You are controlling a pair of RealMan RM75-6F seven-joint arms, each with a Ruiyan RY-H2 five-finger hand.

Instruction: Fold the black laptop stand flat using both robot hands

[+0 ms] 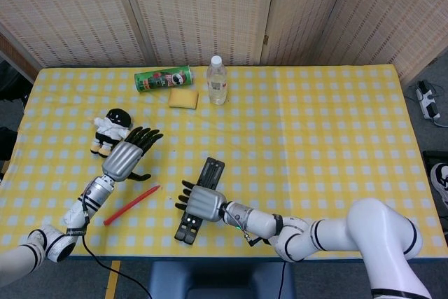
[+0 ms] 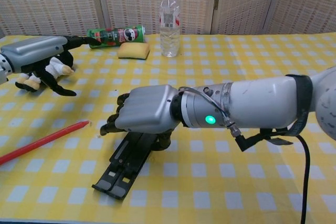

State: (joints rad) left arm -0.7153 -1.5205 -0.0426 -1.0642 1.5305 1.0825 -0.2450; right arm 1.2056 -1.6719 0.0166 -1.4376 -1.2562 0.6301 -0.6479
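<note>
Lying flat under right hand (image 2: 149,115): laptop stand (image 2: 128,163).

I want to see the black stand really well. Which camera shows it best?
The head view: the laptop stand shows from above, both ends visible around the right hand. The chest view shows mostly its near end; the hand hides the far part.

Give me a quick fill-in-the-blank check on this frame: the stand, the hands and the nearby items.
The black laptop stand has its two legs lying ____ together.
The right hand rests on the ____.
The left hand hovers beside the small ____, holding nothing.
The red stick lies between the left hand and the ____.

Missing words: close; stand; doll; stand
</note>
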